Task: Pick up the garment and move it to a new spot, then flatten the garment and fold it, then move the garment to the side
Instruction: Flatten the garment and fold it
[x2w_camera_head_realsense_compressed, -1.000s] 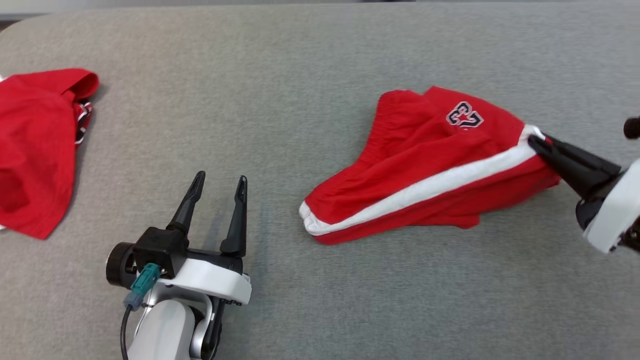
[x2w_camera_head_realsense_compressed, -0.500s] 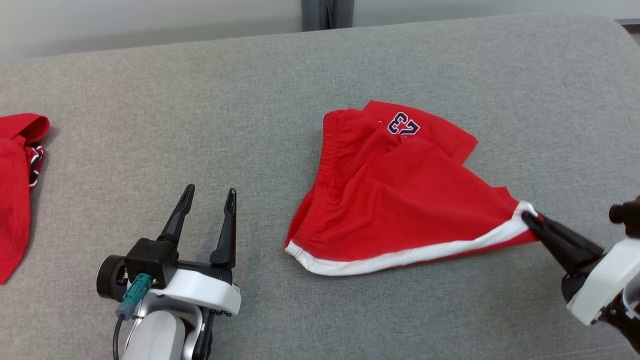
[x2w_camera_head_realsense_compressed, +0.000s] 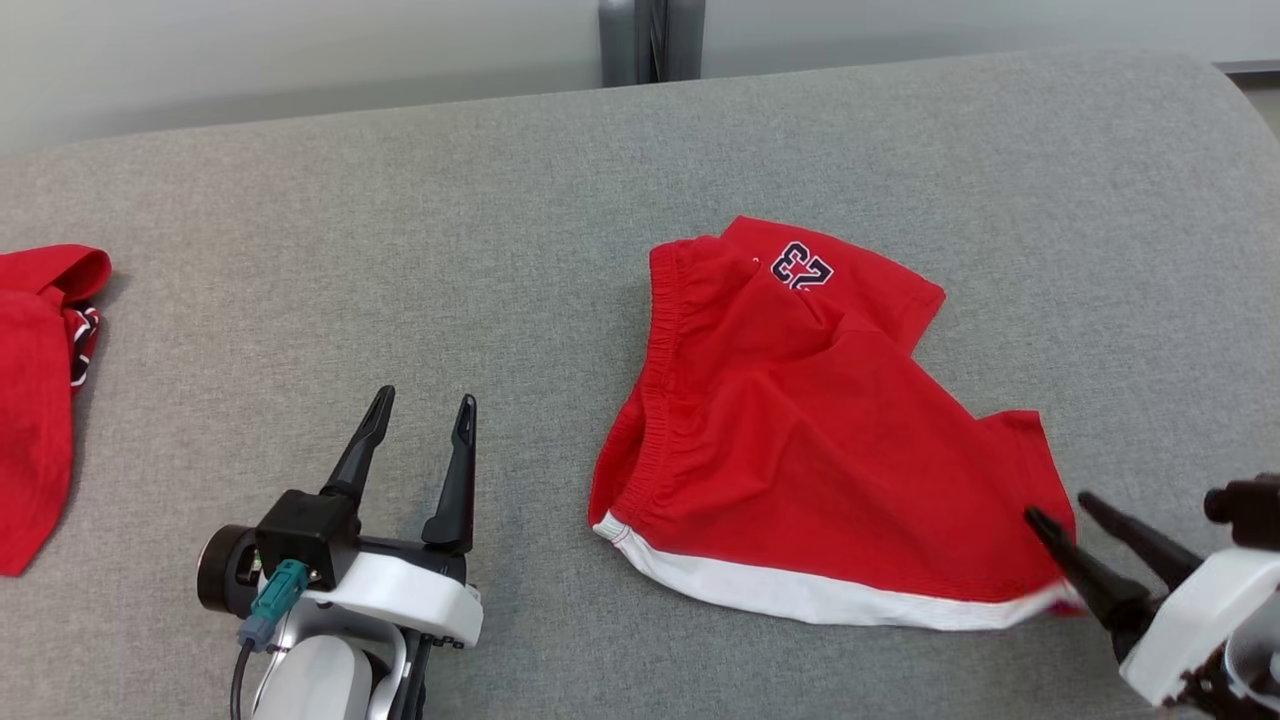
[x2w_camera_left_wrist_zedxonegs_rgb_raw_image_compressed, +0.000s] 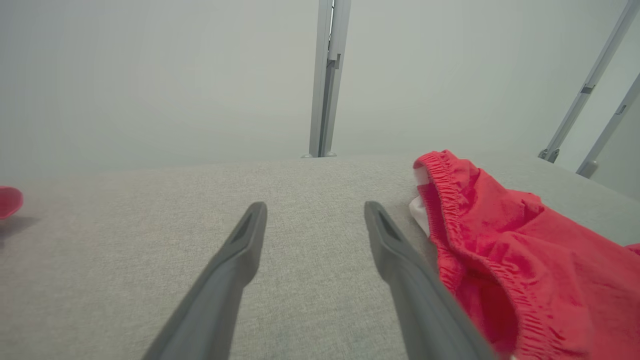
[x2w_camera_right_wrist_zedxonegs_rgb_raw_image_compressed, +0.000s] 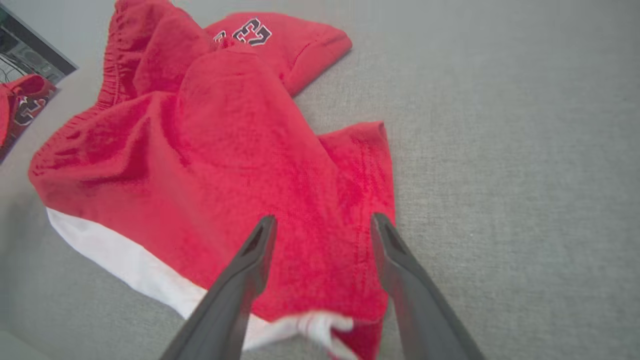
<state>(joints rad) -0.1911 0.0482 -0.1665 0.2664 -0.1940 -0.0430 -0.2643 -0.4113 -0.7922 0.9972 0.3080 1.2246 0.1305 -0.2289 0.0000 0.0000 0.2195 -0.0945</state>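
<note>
The garment (x2w_camera_head_realsense_compressed: 800, 440) is a pair of red shorts with a white stripe and a dark number patch, lying rumpled on the grey cushion right of centre. Its elastic waistband (x2w_camera_left_wrist_zedxonegs_rgb_raw_image_compressed: 450, 210) faces left. My right gripper (x2w_camera_head_realsense_compressed: 1060, 508) stands open over the shorts' lower right corner, with the red cloth (x2w_camera_right_wrist_zedxonegs_rgb_raw_image_compressed: 320, 240) lying under and between its fingers but not pinched. My left gripper (x2w_camera_head_realsense_compressed: 420, 408) is open with nothing in it, held above bare cushion left of the shorts, its right finger (x2w_camera_left_wrist_zedxonegs_rgb_raw_image_compressed: 400, 255) close to the waistband.
A second red garment (x2w_camera_head_realsense_compressed: 40, 390) lies at the far left edge of the grey cushion (x2w_camera_head_realsense_compressed: 400, 250). Behind the cushion stands a pale wall with a metal post (x2w_camera_head_realsense_compressed: 652, 40). The cushion's rounded right corner (x2w_camera_head_realsense_compressed: 1230, 90) is at the far side.
My right gripper pulled the shorts' corner toward me, spreading them out, then opened and let go. The head view shifted. My left gripper stayed still and open.
</note>
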